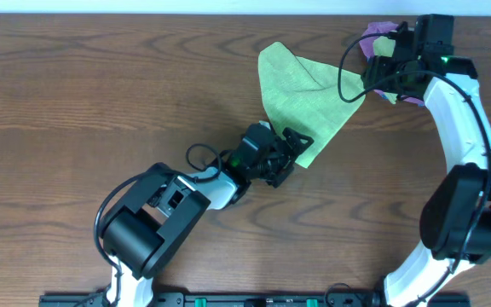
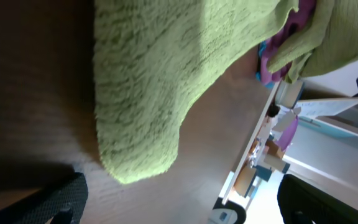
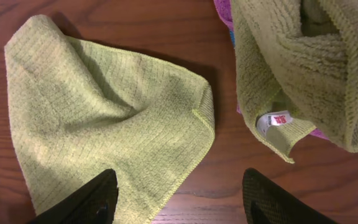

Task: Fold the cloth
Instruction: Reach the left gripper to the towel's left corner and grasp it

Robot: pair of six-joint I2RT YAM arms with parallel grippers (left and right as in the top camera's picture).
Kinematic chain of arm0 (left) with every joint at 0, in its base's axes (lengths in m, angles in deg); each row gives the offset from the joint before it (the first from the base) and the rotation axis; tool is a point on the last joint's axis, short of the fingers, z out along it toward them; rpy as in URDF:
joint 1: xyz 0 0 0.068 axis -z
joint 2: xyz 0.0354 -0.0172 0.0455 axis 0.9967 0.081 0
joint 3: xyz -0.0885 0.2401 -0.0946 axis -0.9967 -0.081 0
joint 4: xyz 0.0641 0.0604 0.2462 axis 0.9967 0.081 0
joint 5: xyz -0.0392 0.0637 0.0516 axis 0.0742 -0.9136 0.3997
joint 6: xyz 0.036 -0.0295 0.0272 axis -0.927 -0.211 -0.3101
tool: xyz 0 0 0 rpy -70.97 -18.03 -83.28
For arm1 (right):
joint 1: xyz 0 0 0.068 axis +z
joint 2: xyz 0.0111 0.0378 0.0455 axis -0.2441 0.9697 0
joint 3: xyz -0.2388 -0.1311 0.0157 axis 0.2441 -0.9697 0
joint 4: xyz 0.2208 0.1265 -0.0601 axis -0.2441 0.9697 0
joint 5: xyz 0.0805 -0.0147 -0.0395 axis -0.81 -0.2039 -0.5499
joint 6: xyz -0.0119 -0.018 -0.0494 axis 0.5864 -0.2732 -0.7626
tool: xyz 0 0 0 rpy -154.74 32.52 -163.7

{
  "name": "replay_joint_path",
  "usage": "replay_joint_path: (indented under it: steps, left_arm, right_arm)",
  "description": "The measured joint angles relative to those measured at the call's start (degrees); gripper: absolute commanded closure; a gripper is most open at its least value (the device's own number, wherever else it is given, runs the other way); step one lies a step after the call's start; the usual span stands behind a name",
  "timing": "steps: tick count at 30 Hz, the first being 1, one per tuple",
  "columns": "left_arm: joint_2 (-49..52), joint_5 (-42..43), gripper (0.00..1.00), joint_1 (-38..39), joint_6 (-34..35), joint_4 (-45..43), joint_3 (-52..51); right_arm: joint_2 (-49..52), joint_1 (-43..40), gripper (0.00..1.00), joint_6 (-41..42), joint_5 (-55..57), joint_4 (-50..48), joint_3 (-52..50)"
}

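A dark wooden table (image 1: pixel 75 102) fills the view, a pale wall strip (image 1: pixel 228 7) beyond.

The left arm (image 1: pixel 152 217) extended forward and to the right, and the left gripper (image 1: pixel 290 152) had its fingers (image 2: pixel 64 199) spread apart. The right arm (image 1: pixel 463 128) reached far forward, and the right gripper (image 1: pixel 380 70) was likewise spread.

The cloth (image 1: pixel 301 94) is light yellow-green with a fine grid weave, the table (image 1: pixel 101 94) dark brown with wood grain, the towel (image 3: pixel 316 74) a duller olive, its label (image 3: pixel 272 121) white with red print, and the fabric (image 1: pixel 373 32) under it purple-pink
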Motion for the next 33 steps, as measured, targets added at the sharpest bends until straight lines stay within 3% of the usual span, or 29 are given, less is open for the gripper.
replay_joint_path:
  steps: [9,11,15,16,21,23,24,30,33]
  left_arm:
    - [3.4,-0.8,0.05,1.7,0.0,-0.6,4.0]
    - [4.1,-0.8,0.0,2.1,0.0,-1.0,4.6]
    - [5.1,-1.0,0.23,2.4,-0.1,-1.6,5.2]
    - [5.4,-1.1,0.36,2.4,-0.7,-1.2,5.2]
    - [6.4,-2.6,0.53,2.6,-1.8,-1.0,5.4]
    - [6.6,-3.8,0.75,2.7,-3.0,-0.9,5.4]
    - [6.9,-4.1,0.92,2.7,-3.4,-0.5,5.4]
    - [7.5,-3.3,0.94,2.2,-5.9,-0.1,5.3]
    - [7.5,1.7,0.94,-0.4,-7.4,-0.1,5.3]
  right_arm:
    - [0.0,0.0,0.36,0.0,-0.5,0.7,0.0]
    - [0.0,0.0,0.36,0.0,-0.5,1.0,0.0]
    - [0.0,0.0,0.36,0.0,-0.5,1.9,0.0]
    - [0.0,0.0,0.36,0.0,-0.5,2.0,0.0]
    - [0.0,0.0,0.38,0.0,-0.6,2.6,0.0]
    - [0.0,0.0,0.39,0.0,-0.6,2.8,0.0]
    - [0.0,0.0,0.39,0.0,-0.6,3.0,0.0]
    - [0.0,0.0,0.37,-0.1,-0.7,3.9,0.0]
    - [0.0,0.0,0.33,-1.4,-2.3,4.3,0.0]
